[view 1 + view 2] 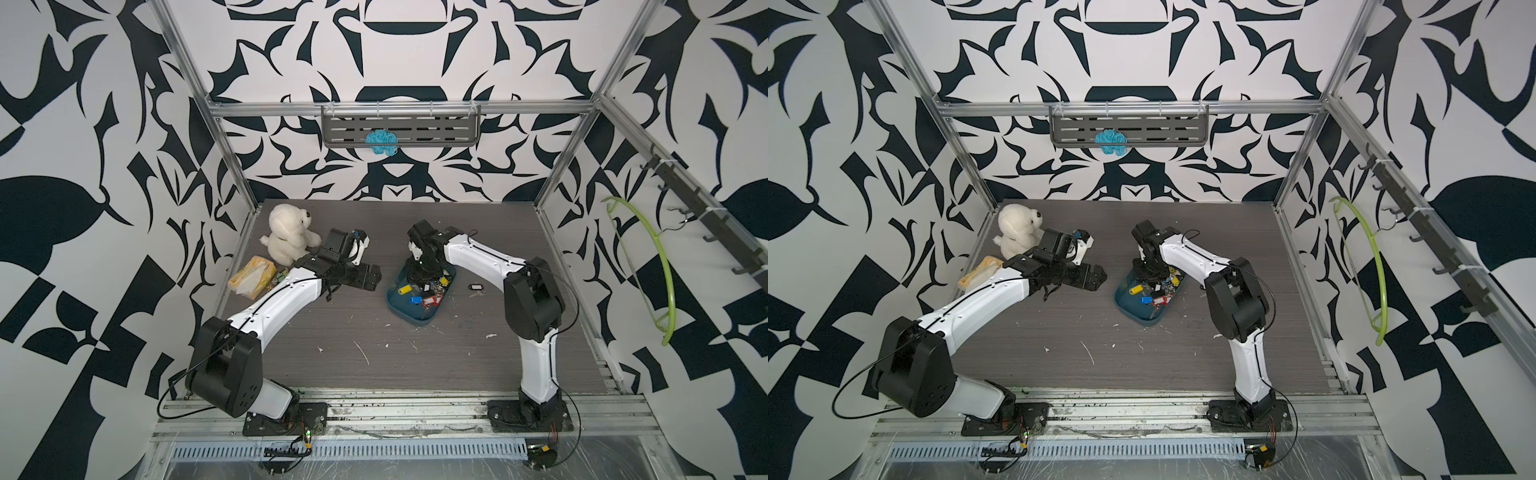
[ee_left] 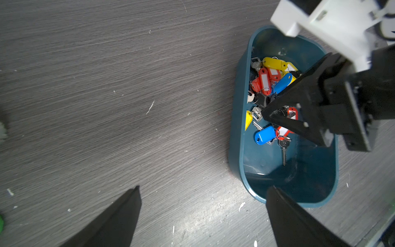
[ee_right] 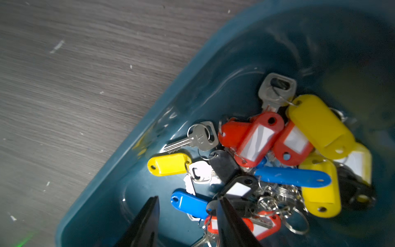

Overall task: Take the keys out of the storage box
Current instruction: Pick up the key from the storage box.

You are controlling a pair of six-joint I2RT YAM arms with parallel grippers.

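Right jaws, half spread, dip into the shallow teal plastic storage box (image 3: pixel 171 102), straddling a blue tag (image 3: pixel 190 204) among the heaped silver tagged keys (image 3: pixel 256 136), seemingly to pinch one; left jaws gape idle.

Bearing the teal storage box (image 1: pixel 411 319) near the middle of the wood-grain counter (image 1: pixel 374 345). Carrying a white plush toy (image 1: pixel 286 235) at the far left, a yellow tissue packet (image 1: pixel 251 278) beside it, and one black-tagged key (image 1: pixel 475 286) just right of the box.
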